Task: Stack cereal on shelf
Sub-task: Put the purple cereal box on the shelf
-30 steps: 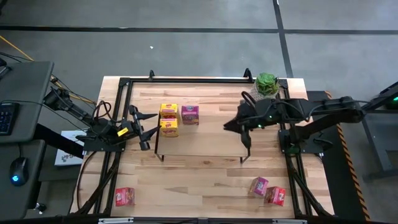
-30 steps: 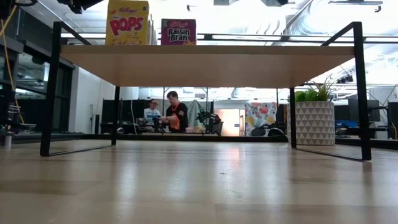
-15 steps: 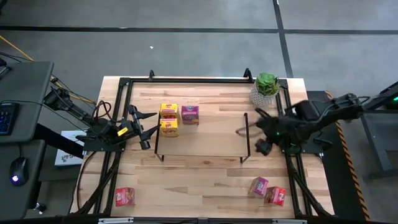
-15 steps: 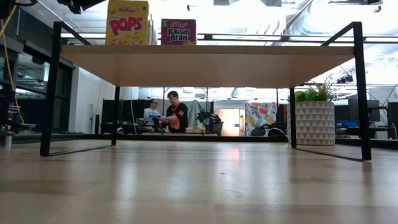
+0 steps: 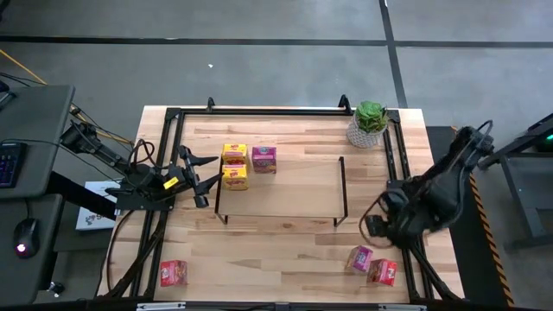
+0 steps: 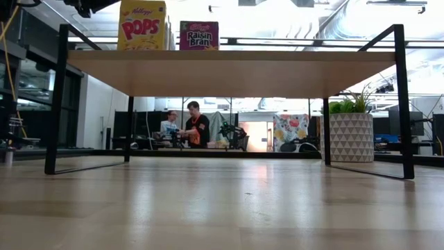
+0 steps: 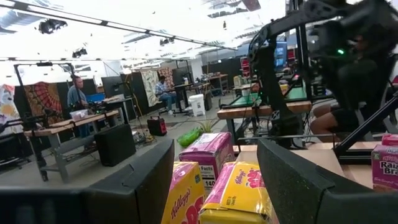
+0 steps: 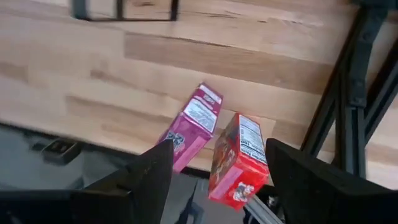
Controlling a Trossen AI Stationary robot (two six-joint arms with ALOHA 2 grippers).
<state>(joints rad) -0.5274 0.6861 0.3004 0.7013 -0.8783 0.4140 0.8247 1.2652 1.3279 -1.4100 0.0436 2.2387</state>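
The shelf [image 5: 285,194] [image 6: 229,69] stands mid-table. Two yellow cereal boxes [image 5: 235,166] [image 6: 142,24] and a magenta one [image 5: 264,159] [image 6: 199,35] stand on its left end. My left gripper [image 5: 206,180] [image 7: 214,186] hovers open at that end, with the yellow boxes [image 7: 239,193] just ahead of its fingers, untouched. My right gripper [image 5: 376,229] [image 8: 214,180] hangs open above a magenta box [image 5: 360,257] [image 8: 193,127] and a red box [image 5: 383,271] [image 8: 239,158] lying on the table at the near right. Another red box [image 5: 173,273] lies at the near left.
A potted plant [image 5: 370,123] [image 6: 350,132] stands at the far right corner. A black frame [image 5: 173,117] runs round the table's edges. The shelf's middle and right part are bare. People sit at desks in the room beyond the table.
My right gripper has swung away from above the shelf's right end, first toward the table's right edge, then toward the near edge, and now hangs over the magenta and red boxes at the near right. The boxes have stayed in place.
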